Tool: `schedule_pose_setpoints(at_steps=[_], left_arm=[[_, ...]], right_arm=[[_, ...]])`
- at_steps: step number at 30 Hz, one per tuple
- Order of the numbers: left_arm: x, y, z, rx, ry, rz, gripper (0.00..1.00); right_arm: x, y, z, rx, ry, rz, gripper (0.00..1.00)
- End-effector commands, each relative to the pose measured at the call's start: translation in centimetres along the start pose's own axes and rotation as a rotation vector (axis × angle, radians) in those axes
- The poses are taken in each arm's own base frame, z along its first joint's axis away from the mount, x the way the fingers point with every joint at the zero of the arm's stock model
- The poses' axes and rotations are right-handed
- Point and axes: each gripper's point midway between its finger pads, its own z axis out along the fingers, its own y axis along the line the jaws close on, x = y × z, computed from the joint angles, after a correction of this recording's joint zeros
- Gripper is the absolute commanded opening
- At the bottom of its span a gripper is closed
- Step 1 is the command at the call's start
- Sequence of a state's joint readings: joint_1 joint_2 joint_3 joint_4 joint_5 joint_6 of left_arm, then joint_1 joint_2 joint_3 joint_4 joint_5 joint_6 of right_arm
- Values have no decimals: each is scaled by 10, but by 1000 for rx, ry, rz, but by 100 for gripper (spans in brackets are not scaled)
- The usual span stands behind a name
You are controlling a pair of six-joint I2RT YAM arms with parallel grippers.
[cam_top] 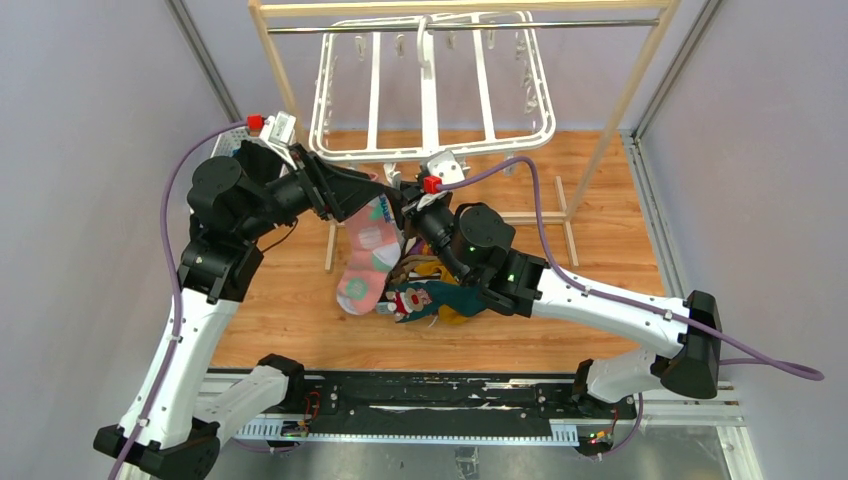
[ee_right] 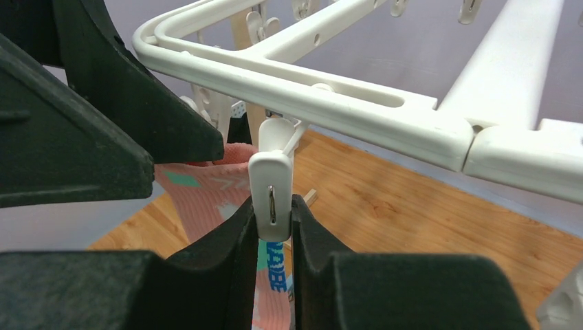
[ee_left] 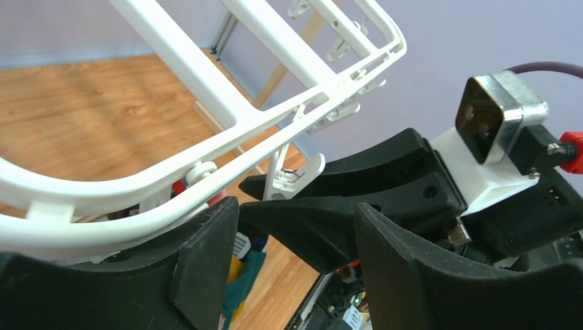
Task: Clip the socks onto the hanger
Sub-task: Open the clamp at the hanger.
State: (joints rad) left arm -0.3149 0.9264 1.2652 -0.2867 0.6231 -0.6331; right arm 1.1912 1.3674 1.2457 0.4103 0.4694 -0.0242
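Observation:
The white hanger (cam_top: 430, 100) hangs from the rail at the back, its near edge over my two grippers. My right gripper (ee_right: 273, 213) is shut on one of its white clips (ee_right: 271, 179), one finger on each side. A pink patterned sock (cam_top: 368, 250) hangs below that edge, just behind the clip (ee_right: 199, 189); what holds it is hidden. My left gripper (ee_left: 295, 220) is open at the hanger's rim (ee_left: 206, 172), with the right gripper's black finger beyond its gap. More socks (cam_top: 435, 290) lie in a pile under the right wrist.
A wooden rack with a metal rail (cam_top: 460, 25) carries the hanger; its posts and foot bars (cam_top: 545, 215) stand on the wooden tabletop (cam_top: 600, 180). Purple walls close in both sides. The two wrists sit almost touching under the hanger's front edge.

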Motion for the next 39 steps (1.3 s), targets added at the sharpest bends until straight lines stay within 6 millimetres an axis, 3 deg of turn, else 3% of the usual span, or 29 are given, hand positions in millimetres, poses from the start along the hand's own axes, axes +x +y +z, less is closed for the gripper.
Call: schedule_pose_setpoints(at_steps=[1, 11, 21, 30, 39], left_arm=[[-22, -8, 5, 19, -64, 22, 67], [-18, -2, 22, 13, -9, 82, 67], [-22, 19, 22, -102, -30, 150, 65], [-20, 13, 32, -47, -8, 92, 65], [-22, 19, 38, -68, -9, 72, 58]], right_arm=[[15, 16, 0, -59, 34, 2, 0], [16, 14, 2, -38, 46, -5, 0], [12, 17, 2, -47, 36, 33, 0], [14, 21, 5, -59, 44, 49, 0], [17, 25, 7, -68, 56, 62, 0]])
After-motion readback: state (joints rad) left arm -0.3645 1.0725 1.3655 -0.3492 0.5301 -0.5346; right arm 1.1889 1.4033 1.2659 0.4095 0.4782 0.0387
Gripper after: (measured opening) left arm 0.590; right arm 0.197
